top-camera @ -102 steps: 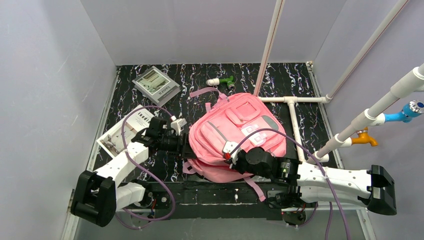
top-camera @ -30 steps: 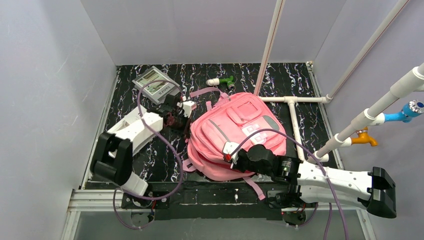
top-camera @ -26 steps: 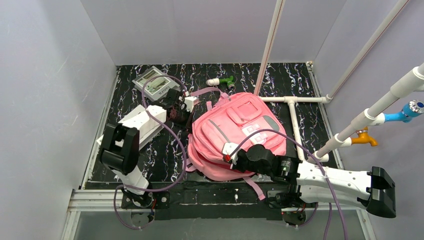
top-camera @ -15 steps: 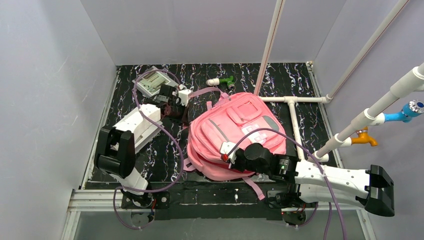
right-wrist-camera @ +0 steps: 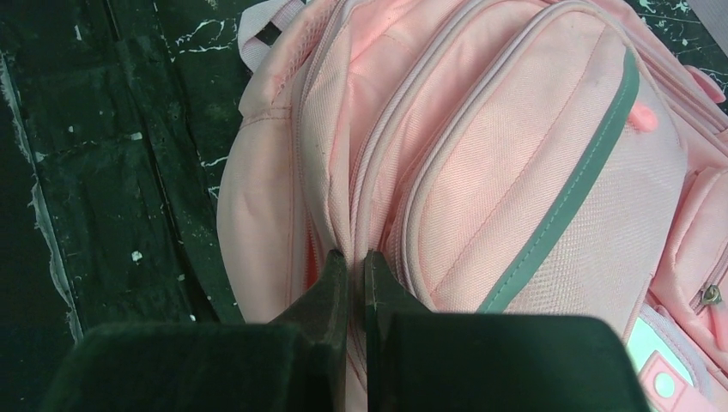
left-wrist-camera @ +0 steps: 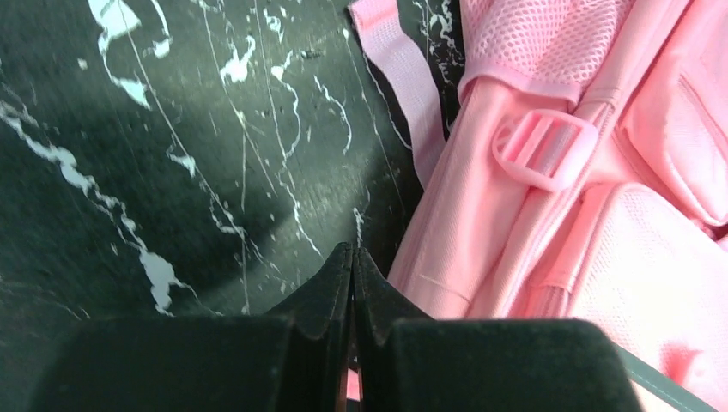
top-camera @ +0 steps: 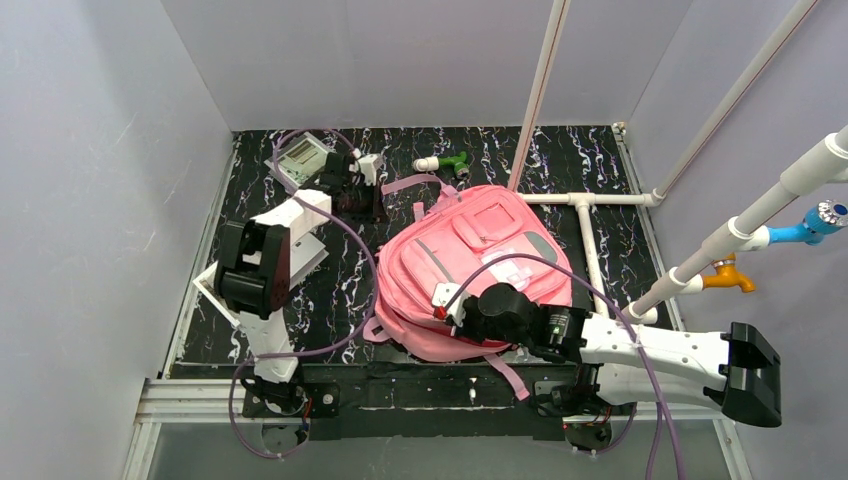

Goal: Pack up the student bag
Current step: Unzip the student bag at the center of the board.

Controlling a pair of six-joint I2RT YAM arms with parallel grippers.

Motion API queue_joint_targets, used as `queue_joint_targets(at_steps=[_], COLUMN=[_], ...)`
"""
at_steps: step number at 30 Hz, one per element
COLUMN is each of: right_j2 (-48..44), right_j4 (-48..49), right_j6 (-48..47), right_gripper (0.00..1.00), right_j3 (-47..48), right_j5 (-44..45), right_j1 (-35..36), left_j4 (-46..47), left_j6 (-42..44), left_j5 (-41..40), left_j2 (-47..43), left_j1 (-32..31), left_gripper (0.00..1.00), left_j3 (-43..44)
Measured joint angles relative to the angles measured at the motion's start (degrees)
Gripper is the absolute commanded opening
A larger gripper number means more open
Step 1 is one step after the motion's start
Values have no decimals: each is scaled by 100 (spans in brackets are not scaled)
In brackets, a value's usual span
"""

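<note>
- student bag (top-camera: 470, 255): pink, centre of top view, flat on black marbled table (top-camera: 590, 150).
- left gripper (left-wrist-camera: 352, 255): closed, upper left of top view, over table just beside bag's strap.
- right gripper (right-wrist-camera: 355, 257): pinched on bag's near zipper seam.

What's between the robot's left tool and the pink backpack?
Only a thin strip of bare black table separates the shut left tool from the backpack; its loose strap lies just ahead. The left wrist view shows this.

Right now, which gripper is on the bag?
The right gripper: its tips are closed on a seam of the bag. The left gripper is shut over the table, beside a strap.
</note>
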Motion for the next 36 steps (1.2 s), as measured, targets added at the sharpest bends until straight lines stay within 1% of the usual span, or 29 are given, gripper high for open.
queue_joint_targets(at_steps=[1, 3, 6, 9, 11, 12, 16, 17, 18, 20, 24, 28, 30, 32, 35, 36], right_j2=[33, 114, 195, 195, 199, 214, 348, 367, 374, 376, 376, 376, 376, 376, 376, 378], right_j4=[-28, -96, -157, -168, -177, -195, -140, -101, -63, 44, 280, 367, 409, 448, 474, 472], right_j6=[33, 107, 280, 573, 857, 984, 1482, 1593, 1683, 1773, 1840, 1840, 1845, 1851, 1878, 1884], right_gripper=[1, 1, 1, 1, 1, 1, 1, 1, 1, 1, 1, 1, 1, 1, 1, 1], right_j3=[42, 144, 258, 323, 413, 479, 839, 918, 981, 1051, 1069, 1069, 1069, 1069, 1069, 1069], right_j5=[17, 74, 177, 348, 516, 603, 973, 1078, 1180, 1349, 1593, 1665, 1714, 1773, 1873, 1884], right_j1=[0, 2, 4, 7, 20, 28, 33, 33, 33, 33, 33, 33, 33, 31, 33, 33], left_j4=[-26, -125, -501, -651, -765, -815, -966, -975, -992, -979, -684, -297, -334, -619, -1423, -1698], left_j6=[-37, -240, -588, -1088, -1484, -1718, -2597, -2846, -3091, -3589, -4592, -5324, -5381, -5182, -4465, -4183], left_j5=[0, -20, -39, 4, 127, 197, 387, 415, 431, 474, 713, 968, 927, 719, 107, -127], left_j2=[-48, -295, -925, -1858, -2634, -3008, -4107, -4354, -4581, -4933, -5215, -5005, -4920, -4933, -4905, -4859], left_j1=[0, 26, 79, 120, 146, 149, 144, 142, 142, 142, 142, 142, 142, 142, 166, 195], left_gripper=[0, 10, 25, 37, 56, 59, 61, 63, 67, 70, 71, 71, 73, 77, 79, 82], left_j3=[-50, -260, -531, -973, -1309, -1436, -1705, -1777, -1867, -2074, -2592, -2979, -2994, -2846, -2118, -1797])
